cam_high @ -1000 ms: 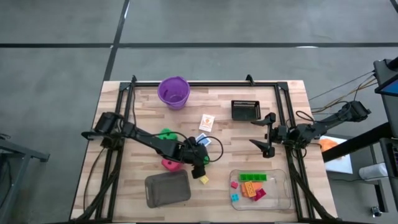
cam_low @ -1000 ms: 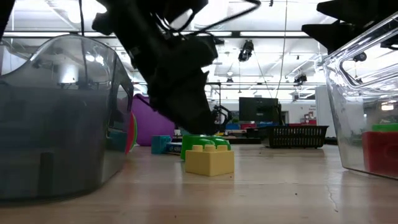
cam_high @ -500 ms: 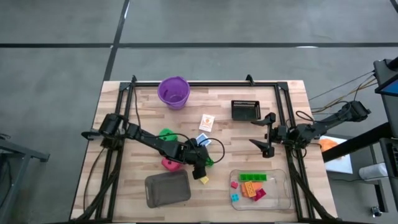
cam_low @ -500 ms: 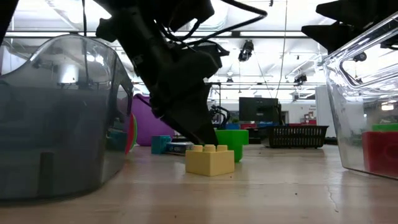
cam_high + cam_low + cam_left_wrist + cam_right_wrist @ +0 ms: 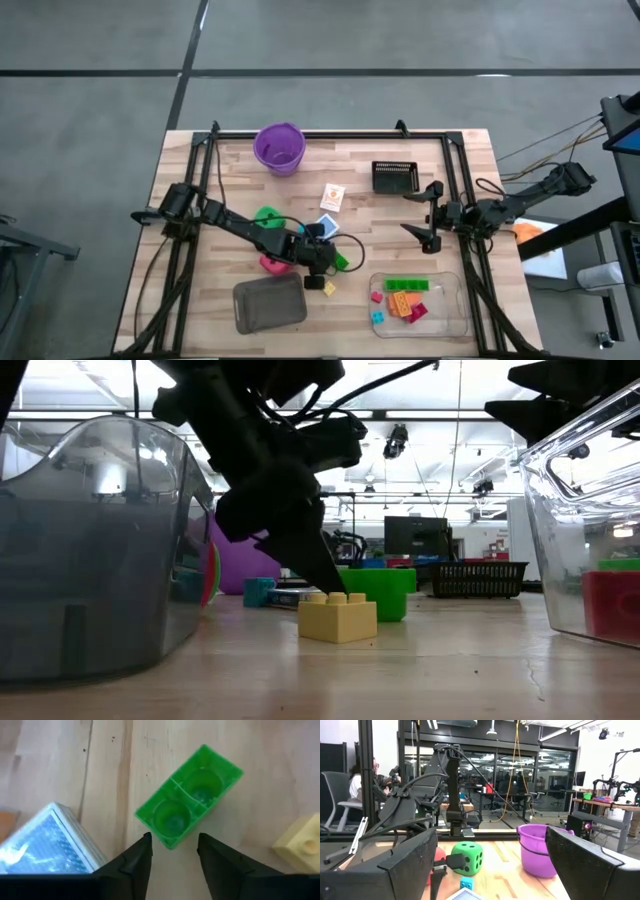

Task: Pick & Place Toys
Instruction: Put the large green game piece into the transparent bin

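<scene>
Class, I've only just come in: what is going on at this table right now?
The left gripper hangs open just short of a green brick lying on the table, with a yellow brick and a blue card close by. Nothing is gripped yet. Several bricks already lie in the clear tray. The right gripper waits open at the table's right side, holding nothing.
</scene>
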`<action>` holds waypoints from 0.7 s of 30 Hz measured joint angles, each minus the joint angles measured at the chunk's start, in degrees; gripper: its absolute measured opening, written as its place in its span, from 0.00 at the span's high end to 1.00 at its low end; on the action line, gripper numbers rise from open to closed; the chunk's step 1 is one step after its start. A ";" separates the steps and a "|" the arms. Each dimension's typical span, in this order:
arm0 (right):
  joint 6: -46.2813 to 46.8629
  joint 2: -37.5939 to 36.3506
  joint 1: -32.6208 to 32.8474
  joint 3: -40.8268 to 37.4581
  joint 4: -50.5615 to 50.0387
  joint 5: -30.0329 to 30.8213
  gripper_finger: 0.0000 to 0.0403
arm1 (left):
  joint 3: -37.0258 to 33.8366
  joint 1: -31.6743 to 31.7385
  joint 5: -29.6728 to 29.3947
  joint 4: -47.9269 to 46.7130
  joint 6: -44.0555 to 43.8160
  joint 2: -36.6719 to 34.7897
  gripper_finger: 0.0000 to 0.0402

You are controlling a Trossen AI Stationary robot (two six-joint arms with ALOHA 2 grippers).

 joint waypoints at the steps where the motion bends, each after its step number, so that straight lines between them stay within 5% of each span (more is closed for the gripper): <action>1: 0.00 0.00 0.00 0.00 0.00 0.00 0.10 | 0.00 0.02 -0.40 0.12 1.00 0.00 0.57; 13: 0.04 0.00 -0.02 0.00 -0.16 0.00 0.10 | 0.81 0.07 -3.34 0.26 6.17 -0.07 0.13; 21: 0.04 0.02 -0.02 0.00 -0.15 0.00 0.10 | 1.88 0.09 -2.92 5.15 12.25 0.51 0.05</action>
